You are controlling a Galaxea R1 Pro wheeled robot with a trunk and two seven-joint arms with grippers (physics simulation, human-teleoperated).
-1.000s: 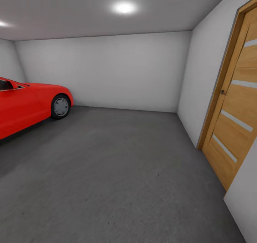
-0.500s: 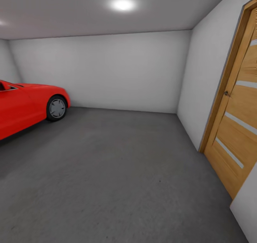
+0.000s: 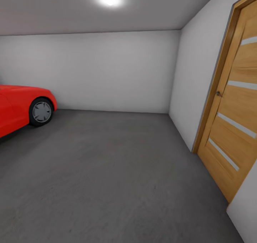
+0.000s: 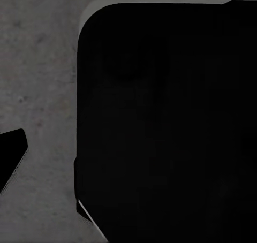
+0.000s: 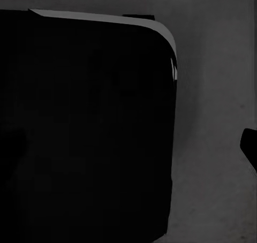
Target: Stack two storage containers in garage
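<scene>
Garage floor (image 3: pixel 107 171) (red car (image 3: pixel 21 105) leftward)

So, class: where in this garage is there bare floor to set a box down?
Bare concrete floor spans the middle, bordered by the back wall, the red car at left and the wooden door at right. Tightest beside the car's wheel.
</scene>
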